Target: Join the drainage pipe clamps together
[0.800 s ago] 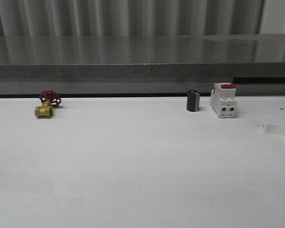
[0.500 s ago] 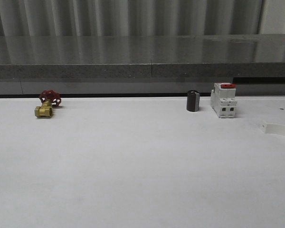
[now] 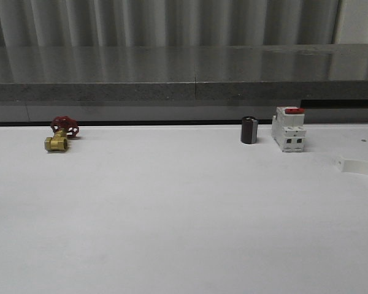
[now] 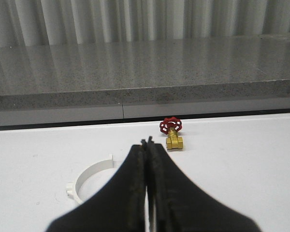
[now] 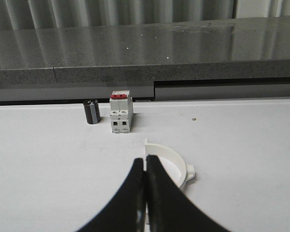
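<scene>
One white half-ring drainage pipe clamp [image 4: 86, 179] lies on the white table, to the near left of my left gripper [image 4: 147, 142] in the left wrist view. That gripper is shut with nothing between its black fingers. The other drainage pipe clamp [image 5: 177, 163] lies just beyond and to the right of my right gripper [image 5: 146, 158], whose fingers hide its near part. This gripper is shut too, and I see nothing held in it. In the front view, one end of that clamp [image 3: 357, 165] shows at the table's right edge.
A brass valve with a red handwheel [image 3: 61, 136] sits at the back left [image 4: 172, 134]. A black cylinder [image 3: 249, 130] and a white breaker with a red top [image 3: 289, 129] stand at the back right. A grey ledge [image 3: 184, 90] runs behind the table.
The clamp at the right edge of the front view has not moved and looks the same. Nothing else has moved.
</scene>
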